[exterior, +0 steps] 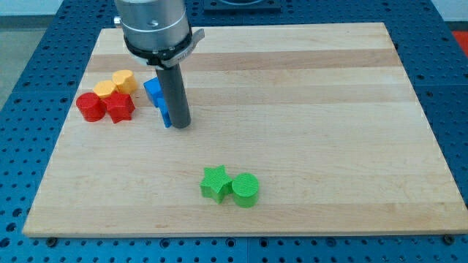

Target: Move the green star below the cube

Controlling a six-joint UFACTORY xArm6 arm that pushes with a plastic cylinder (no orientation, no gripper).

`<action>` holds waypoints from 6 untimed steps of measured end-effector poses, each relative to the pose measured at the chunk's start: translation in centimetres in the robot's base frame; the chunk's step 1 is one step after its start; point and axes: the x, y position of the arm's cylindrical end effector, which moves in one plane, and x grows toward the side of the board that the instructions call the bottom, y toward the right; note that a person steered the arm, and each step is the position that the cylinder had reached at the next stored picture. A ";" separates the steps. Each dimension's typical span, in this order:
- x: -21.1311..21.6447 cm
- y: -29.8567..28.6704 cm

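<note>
The green star [214,183] lies near the view's bottom centre, touching a green cylinder [246,190] on its right. A blue block [155,95] sits at upper left, partly hidden behind the rod; its shape is hard to make out. My tip [180,125] rests on the board right beside the blue block's lower right side, well above and left of the green star.
At the view's left a cluster sits together: a red cylinder [91,107], a red star [119,107], a yellow block [104,90] and a yellow heart [124,79]. The wooden board [329,131] lies on a blue perforated table.
</note>
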 end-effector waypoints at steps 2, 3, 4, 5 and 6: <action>-2.5 -5.2; -2.6 -5.5; -0.4 -0.6; 2.2 4.4; 5.6 9.5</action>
